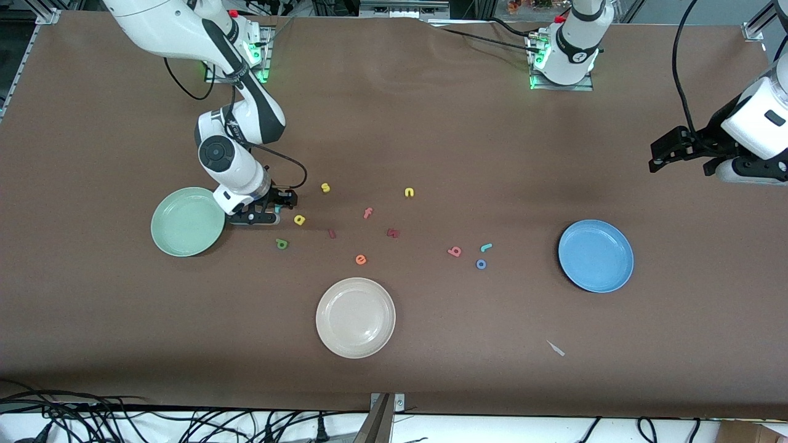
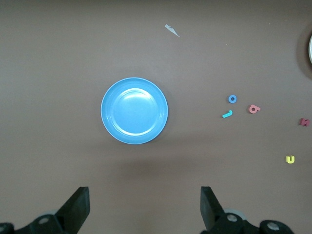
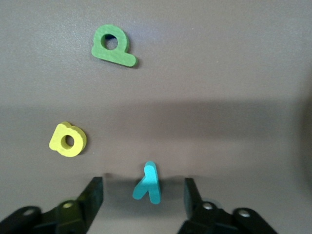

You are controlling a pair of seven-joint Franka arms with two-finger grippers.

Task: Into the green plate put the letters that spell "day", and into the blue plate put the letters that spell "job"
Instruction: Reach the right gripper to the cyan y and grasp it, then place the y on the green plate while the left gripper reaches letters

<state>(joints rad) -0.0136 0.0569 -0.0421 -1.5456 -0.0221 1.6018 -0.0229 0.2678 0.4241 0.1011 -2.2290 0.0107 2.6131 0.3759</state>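
My right gripper (image 1: 277, 210) (image 3: 143, 187) is down at the table beside the green plate (image 1: 184, 223). It is open, and the teal "y" (image 3: 148, 183) lies between its fingers with a gap on each side. The yellow "a" (image 1: 300, 219) (image 3: 68, 139) and the green "d" (image 1: 282, 244) (image 3: 113, 45) lie close by. The pink "b" (image 1: 455, 251) (image 2: 254, 108), teal "j" (image 1: 486, 247) (image 2: 227, 114) and blue "o" (image 1: 481, 264) (image 2: 232, 99) lie together on the table, between the cream plate and the blue plate (image 1: 595, 255) (image 2: 134, 110). My left gripper (image 1: 660, 161) (image 2: 145, 204) waits open, high at the left arm's end of the table.
A cream plate (image 1: 355, 317) sits nearest the front camera. Spare letters lie mid-table: yellow "s" (image 1: 325, 187), yellow "n" (image 1: 409, 192), pink "f" (image 1: 367, 213), orange "e" (image 1: 361, 259) and two dark red ones (image 1: 393, 232). A white scrap (image 1: 556, 348) lies near the blue plate.
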